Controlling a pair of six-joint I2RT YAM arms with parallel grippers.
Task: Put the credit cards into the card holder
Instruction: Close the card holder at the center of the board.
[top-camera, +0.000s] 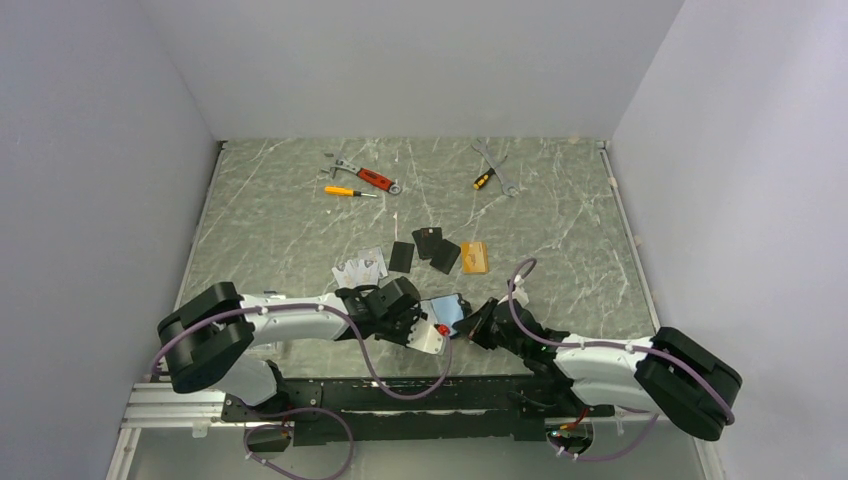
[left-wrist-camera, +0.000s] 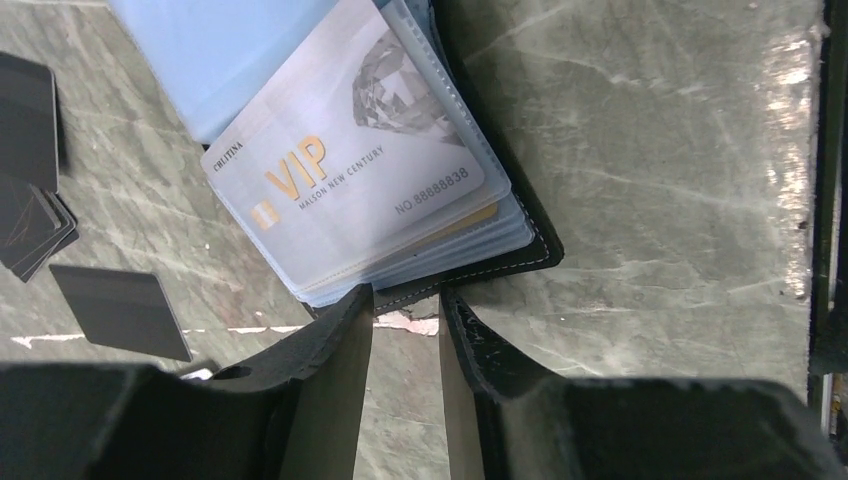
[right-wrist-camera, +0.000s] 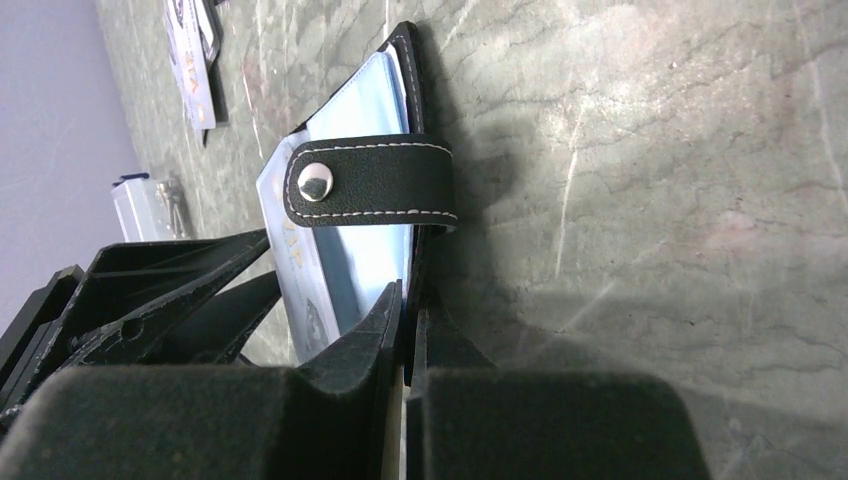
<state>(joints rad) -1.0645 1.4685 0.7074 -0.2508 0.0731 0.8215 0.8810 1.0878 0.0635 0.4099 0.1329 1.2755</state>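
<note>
Holding the holder: the right gripper has its jaws pinched tight on the black cover edge of the card holder, just below the snap strap that lies folded across the clear sleeves
Left gripper: the left gripper hovers at the holder's near corner with its jaws partly apart; bare table shows between the fingers and nothing is gripped
Holder's place: on the table near its front edge, between the two grippers, opened with its stack of clear sleeves showing
Card in sleeve: a silver VIP card sits in the top sleeve; whether it is fully home cannot be told
Cards left: black cards, a gold-orange card and silver cards lie loose just beyond the holder, apart from it
How the cards handle: they look thin, stiff, light and slick, likely hard to lift off the flat top; a short edge, once tipped up, seems the best hold
How the holder handles: the sleeves look soft and floppy, so the stiff stitched cover edge is the safer grip while a card goes in
Risk: the card may slide out again, or the cover may fold shut
Elsewhere: hand tools lie at the far side, well apart
</note>
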